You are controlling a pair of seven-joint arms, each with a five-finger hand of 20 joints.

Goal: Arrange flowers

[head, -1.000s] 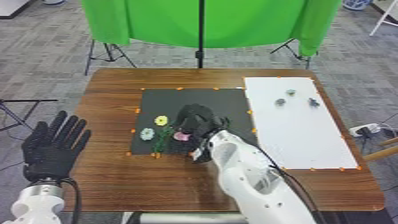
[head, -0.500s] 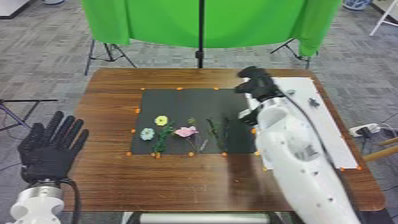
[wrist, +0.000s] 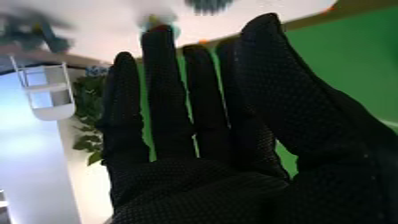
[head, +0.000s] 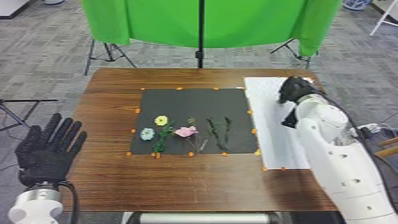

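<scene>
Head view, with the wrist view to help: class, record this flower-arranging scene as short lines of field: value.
Surface: brown wooden table
Left area: black mat
Right area: white sheet
Flowers on mat: yellow flower, pale blue flower, pink flower
Right of pink flower: two dark green stems
Left hand: at the table's left side, fingers straight
Right hand: over the white sheet, fingers straight
Backdrop: green cloth

Yellow flower (head: pixel 161 120), pale-blue flower (head: pixel 147 134), pink flower (head: pixel 186 131) and green sprigs (head: pixel 214 132) lie on the black mat (head: pixel 182 102) — blurred blooms (wrist: pixel 210 5) on white sheet (head: pixel 277 125).
</scene>
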